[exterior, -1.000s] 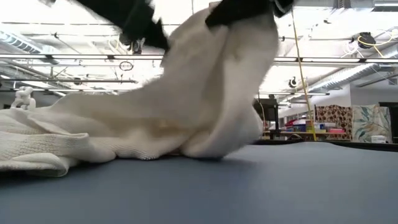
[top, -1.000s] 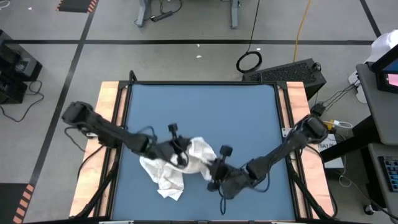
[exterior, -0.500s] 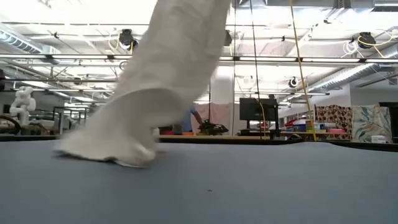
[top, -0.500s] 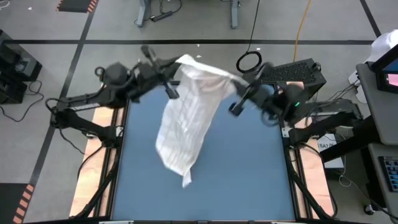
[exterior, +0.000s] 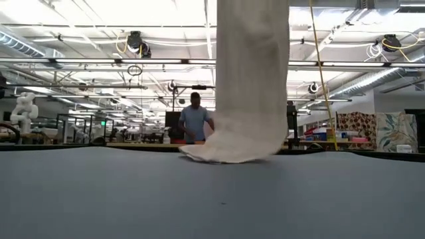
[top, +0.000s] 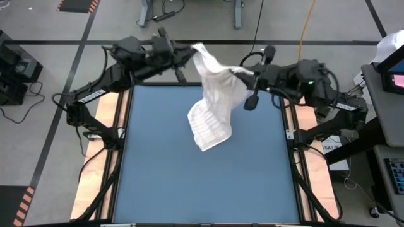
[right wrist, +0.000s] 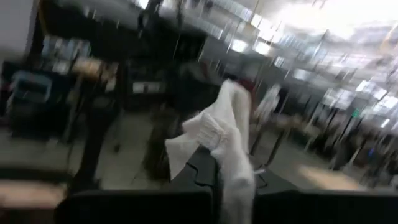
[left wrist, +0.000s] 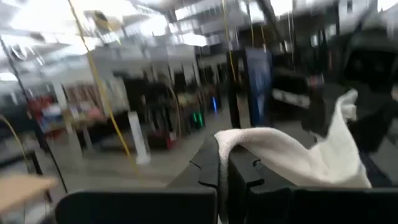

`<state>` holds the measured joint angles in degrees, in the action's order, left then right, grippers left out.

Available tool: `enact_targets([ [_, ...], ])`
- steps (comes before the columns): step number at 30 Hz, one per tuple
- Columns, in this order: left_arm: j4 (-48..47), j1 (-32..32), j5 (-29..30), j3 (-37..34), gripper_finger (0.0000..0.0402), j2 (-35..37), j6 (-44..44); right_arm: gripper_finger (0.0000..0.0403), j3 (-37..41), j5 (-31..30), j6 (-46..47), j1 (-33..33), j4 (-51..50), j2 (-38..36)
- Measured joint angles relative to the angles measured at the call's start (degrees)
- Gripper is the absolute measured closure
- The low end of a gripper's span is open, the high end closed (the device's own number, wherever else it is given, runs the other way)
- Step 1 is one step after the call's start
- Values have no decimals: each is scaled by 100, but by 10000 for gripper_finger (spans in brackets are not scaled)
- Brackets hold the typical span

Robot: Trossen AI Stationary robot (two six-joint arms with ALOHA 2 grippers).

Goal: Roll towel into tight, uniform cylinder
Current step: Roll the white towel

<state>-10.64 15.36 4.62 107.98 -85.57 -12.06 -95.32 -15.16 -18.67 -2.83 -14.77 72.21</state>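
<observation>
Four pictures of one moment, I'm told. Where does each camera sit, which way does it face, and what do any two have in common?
High view: above the table, looking straight down; both arms, left claw and right claw holding the towel up.
Low view: at tabletop height, looking level into the room; the towel hangs, its lower end on the table, a person far behind; no arm shows.
Left wrist view: on the left arm, looking past its claw, shut on the towel.
Right wrist view: on the right arm, past its claw, likewise.
All four show the towel.
</observation>
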Motion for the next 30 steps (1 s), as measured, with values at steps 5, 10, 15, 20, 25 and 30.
enact_targets([
  [5,-1374,-260,-85,0,398,286,171,399,-19,0,468,99,-1071,-85],
  [10,-2692,-693,-98,-11,398,401,250,399,-14,31,866,379,-2104,-198],
  [15,-2961,-956,-86,-109,397,470,381,399,351,30,949,513,-1790,-199],
  [20,-2997,-869,614,-466,397,422,-70,399,1279,-124,267,362,-845,-116],
  [25,-2969,-432,637,-788,397,398,-522,399,2039,-288,-351,-203,-187,-162],
  [30,-2978,-149,629,-1055,397,367,-672,399,2353,-192,-742,-973,54,-155],
])
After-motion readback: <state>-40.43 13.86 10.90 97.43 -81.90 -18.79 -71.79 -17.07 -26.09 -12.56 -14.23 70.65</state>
